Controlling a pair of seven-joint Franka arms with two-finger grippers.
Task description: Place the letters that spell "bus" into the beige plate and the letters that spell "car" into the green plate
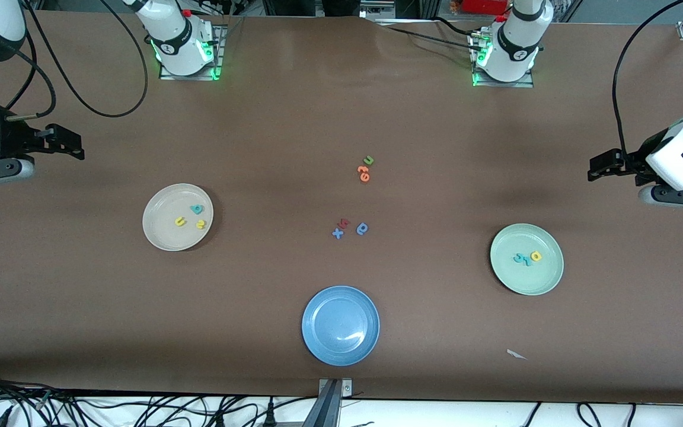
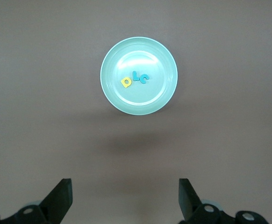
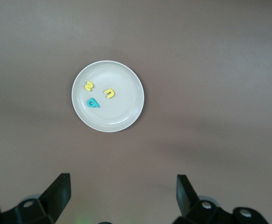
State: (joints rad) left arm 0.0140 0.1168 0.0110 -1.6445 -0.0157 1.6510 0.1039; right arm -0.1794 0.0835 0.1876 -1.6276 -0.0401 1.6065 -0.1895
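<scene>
The beige plate (image 1: 160,230) lies toward the right arm's end of the table and holds a teal b (image 1: 197,209), a yellow u (image 1: 180,222) and a yellow s (image 1: 200,224). The green plate (image 1: 525,282) lies toward the left arm's end and holds a teal c (image 1: 519,258), a thin teal r (image 1: 526,261) and a yellow a (image 1: 535,256). My right gripper (image 3: 123,196) hangs open and empty over bare table beside the beige plate (image 3: 122,114). My left gripper (image 2: 125,198) hangs open and empty over bare table beside the green plate (image 2: 138,101).
An empty blue plate (image 1: 340,350) sits nearest the front camera at mid-table. Loose letters lie mid-table: a green u (image 1: 368,160), orange letters (image 1: 364,173), a red letter (image 1: 344,223), a blue x (image 1: 337,233) and a blue round letter (image 1: 363,229). A white scrap (image 1: 516,354) lies near the front edge.
</scene>
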